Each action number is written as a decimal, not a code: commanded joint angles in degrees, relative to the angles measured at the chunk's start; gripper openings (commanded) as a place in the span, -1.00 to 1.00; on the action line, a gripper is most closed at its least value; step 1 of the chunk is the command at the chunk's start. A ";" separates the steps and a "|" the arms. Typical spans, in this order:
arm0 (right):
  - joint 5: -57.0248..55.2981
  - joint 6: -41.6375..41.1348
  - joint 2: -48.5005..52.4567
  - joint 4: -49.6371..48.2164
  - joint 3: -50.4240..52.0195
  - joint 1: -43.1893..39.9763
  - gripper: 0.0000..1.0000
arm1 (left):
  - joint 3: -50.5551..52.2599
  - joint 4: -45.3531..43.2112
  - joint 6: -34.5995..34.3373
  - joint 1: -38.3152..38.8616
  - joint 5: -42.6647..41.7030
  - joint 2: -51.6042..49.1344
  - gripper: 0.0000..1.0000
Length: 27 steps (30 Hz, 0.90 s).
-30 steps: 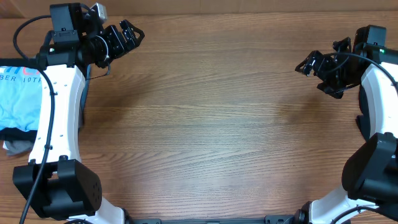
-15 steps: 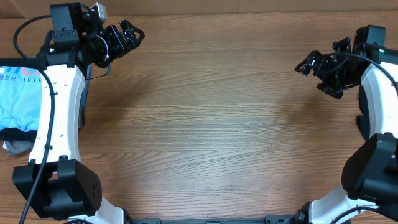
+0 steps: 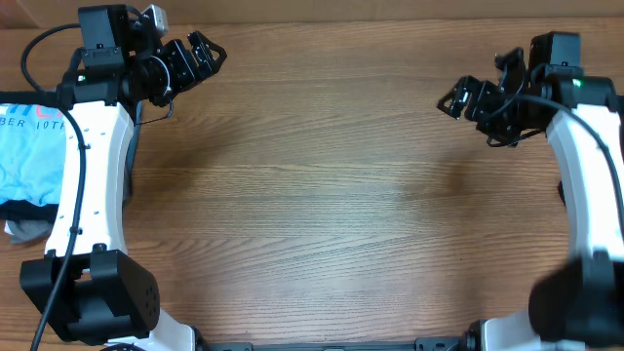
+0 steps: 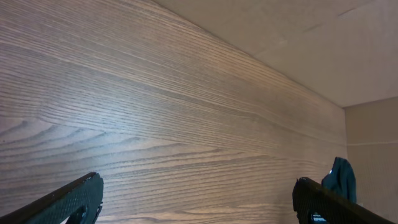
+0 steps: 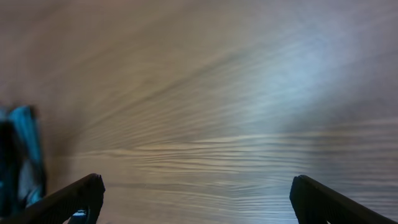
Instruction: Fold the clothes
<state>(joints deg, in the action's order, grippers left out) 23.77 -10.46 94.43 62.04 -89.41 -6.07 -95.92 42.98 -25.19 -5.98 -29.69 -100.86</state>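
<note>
Brown wood-grain bench (image 3: 322, 195) lies under and between the left end effector (image 3: 210, 49) and right end effector (image 3: 450, 96). Beige wall (image 4: 298, 37) meets the bench's far edge ahead of the left end effector. Bench is blurred in right wrist view.

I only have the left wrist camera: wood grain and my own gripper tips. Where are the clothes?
Observer: Overhead, a light blue T-shirt lies at the left edge of the table, partly covered by the left arm.
Operator: Anything else with it?
Observer: Yes, some grey cloth sticks out from under its near side.
Operator: Is the right gripper holding anything?
Observer: No. The right gripper is open over bare wood, with nothing between its fingers.
</note>
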 commanded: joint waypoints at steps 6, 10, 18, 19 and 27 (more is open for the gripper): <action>-8.52 0.61 -35.71 -2.27 -0.59 11.15 1.00 | 0.20 0.11 -0.15 -0.04 0.28 -0.15 1.00; -14.93 0.63 -53.53 -1.95 -0.59 18.53 1.00 | 0.17 0.11 -0.13 -0.04 0.28 -0.15 1.00; -18.18 0.59 -72.87 10.78 -0.57 21.16 1.00 | 0.17 0.11 -0.13 -0.04 0.28 -0.15 1.00; -18.43 0.59 -74.16 12.44 -0.55 21.16 1.00 | 0.17 0.11 -0.13 -0.04 0.28 -0.15 1.00; -18.18 -0.04 -80.35 16.48 4.46 19.43 1.00 | 0.20 0.11 -0.15 -0.04 0.28 -0.15 1.00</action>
<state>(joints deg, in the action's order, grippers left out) 6.63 -10.48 16.62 78.48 -88.16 14.52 -95.92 43.13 -25.19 -5.98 -29.69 -100.86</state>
